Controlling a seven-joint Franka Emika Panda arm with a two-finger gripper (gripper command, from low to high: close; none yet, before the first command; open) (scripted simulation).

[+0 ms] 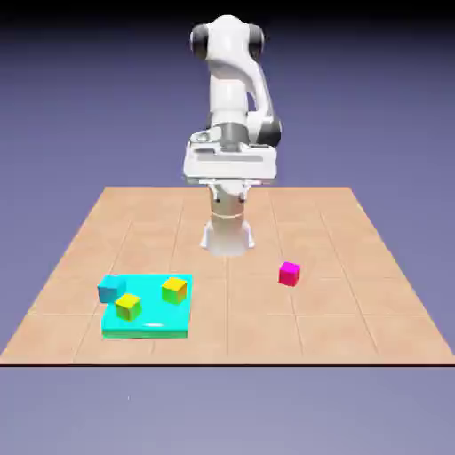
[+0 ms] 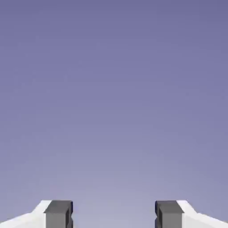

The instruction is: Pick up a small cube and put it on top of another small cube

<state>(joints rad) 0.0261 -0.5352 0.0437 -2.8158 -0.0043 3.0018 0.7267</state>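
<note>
Magenta cube (image 1: 289, 273) flat, slightly turned

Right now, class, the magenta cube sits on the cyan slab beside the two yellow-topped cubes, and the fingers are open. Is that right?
Not quite. The magenta cube sits on the bare table, apart from the cyan slab, as the exterior view shows. The rest holds.

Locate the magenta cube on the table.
In the exterior view the magenta cube sits alone on the bare table, right of centre, apart from the cyan tray at the left.
</note>
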